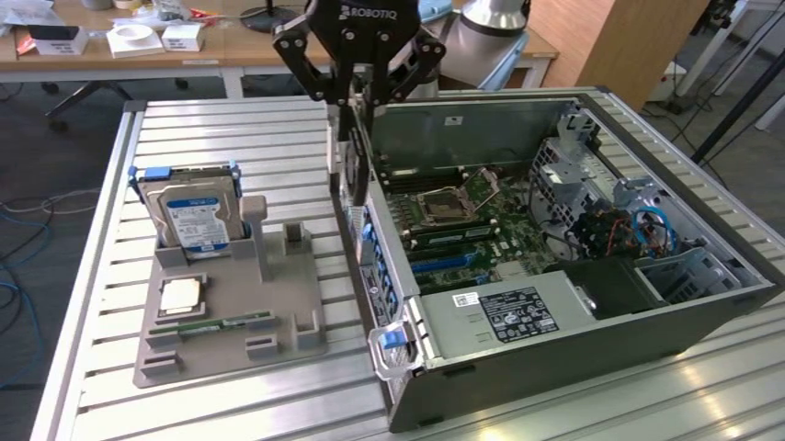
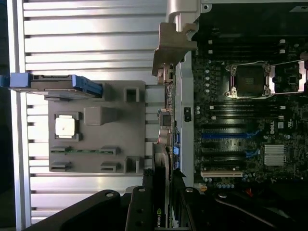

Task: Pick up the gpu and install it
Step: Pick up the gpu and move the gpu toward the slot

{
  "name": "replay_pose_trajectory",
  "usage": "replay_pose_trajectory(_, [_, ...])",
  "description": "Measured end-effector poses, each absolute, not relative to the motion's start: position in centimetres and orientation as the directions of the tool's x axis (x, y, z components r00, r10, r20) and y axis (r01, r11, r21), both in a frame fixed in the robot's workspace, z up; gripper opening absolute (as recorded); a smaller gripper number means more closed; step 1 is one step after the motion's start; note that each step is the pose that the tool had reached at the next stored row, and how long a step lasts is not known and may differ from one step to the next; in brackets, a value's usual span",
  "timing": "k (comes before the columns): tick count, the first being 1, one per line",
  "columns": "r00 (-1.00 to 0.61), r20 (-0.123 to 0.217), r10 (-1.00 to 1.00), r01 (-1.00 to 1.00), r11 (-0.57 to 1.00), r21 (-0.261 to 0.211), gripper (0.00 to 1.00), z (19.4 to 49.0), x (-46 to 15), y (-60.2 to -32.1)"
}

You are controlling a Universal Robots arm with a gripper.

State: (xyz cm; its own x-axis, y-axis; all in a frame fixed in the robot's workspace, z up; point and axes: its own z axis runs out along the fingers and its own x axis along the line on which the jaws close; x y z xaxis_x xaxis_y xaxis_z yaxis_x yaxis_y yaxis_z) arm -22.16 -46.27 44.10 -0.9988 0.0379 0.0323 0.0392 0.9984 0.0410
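Gpu [image 2: 165,118] held edge-on beside the open case [image 2: 185,29].
The end effector [image 2: 162,202] clamps the gpu between its black fingers [image 2: 139,209]; the card runs away from them along the case wall, its silver bracket [image 2: 171,45] at the far end. Inside the case lies the motherboard [image 2: 240,139] with an open socket [image 2: 250,79]. On the slatted worktop [image 2: 86,43] sits a grey holder [image 2: 103,115] carrying a blue-railed hard drive [image 2: 53,83] on edge, a processor [image 2: 66,126] and a memory stick [image 2: 82,150].

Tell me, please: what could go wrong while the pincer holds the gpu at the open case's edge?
The gpu hangs at the case wall, not over the blue slot; lowered here, it would likely strike the wall. The pincer grips only its top edge, so it might swing or slip.
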Motion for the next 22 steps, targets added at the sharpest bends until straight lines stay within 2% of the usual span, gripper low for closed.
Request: replay_pose_trajectory(22, [-0.999,0.032,0.038,0.039,0.998,0.042,0.26,44.1,-12.1,-46.3])
